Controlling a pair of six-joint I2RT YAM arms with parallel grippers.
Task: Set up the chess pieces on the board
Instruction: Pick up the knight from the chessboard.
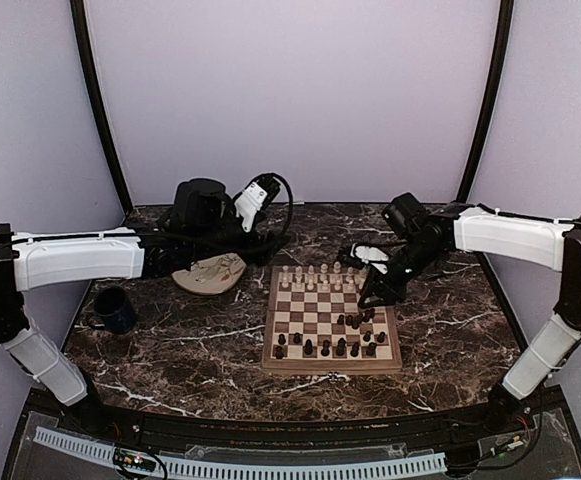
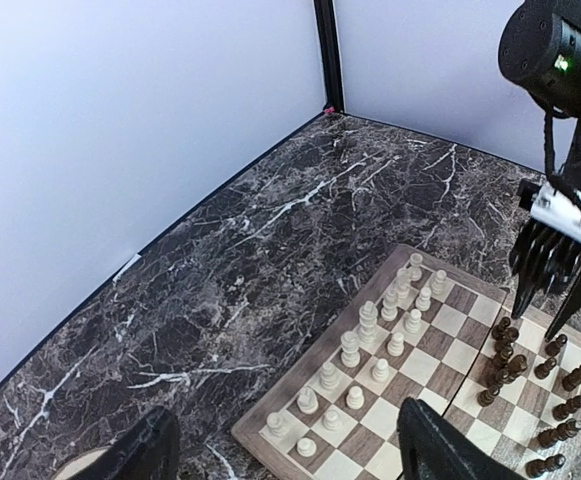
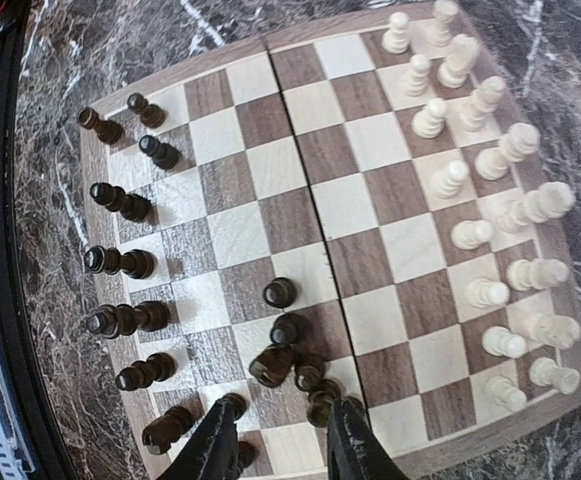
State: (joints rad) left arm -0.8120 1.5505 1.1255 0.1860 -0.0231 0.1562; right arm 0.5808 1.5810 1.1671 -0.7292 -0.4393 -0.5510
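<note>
Chess pieces [image 3: 467, 234] stand on the board [image 1: 330, 367], which lies right of centre on the dark marbled table [image 1: 170, 350].

1. Pale pieces [image 1: 315, 276] occupy the two far rows of the board. They are upright and evenly spaced.
2. Dark pieces [image 1: 308, 347] occupy the near side. Several are spread along the near rows. A further group [image 3: 282, 360] is bunched close together toward the right side of the board, some of them touching, just beside the centre seam.
3. Middle squares of the board are bare.

Right gripper [image 3: 286, 402]: positioned over the right part of the board, fingers pointing down, directly above the bunched dark pieces. The jaws stand apart with a clear gap. In the left wrist view, the fingertips [image 2: 523, 300] sit just above the pieces and nothing is gripped between them.

Left gripper [image 2: 288, 412]: raised off the far left corner of the board, looking down across the pale rows. Its jaws stand wide apart and hold nothing.

Other items: a round cream plate [image 1: 210, 272] lies just beside the board's far left corner. A dark blue mug [image 1: 115, 310] stands near the left edge of the table, well apart from the board.
</note>
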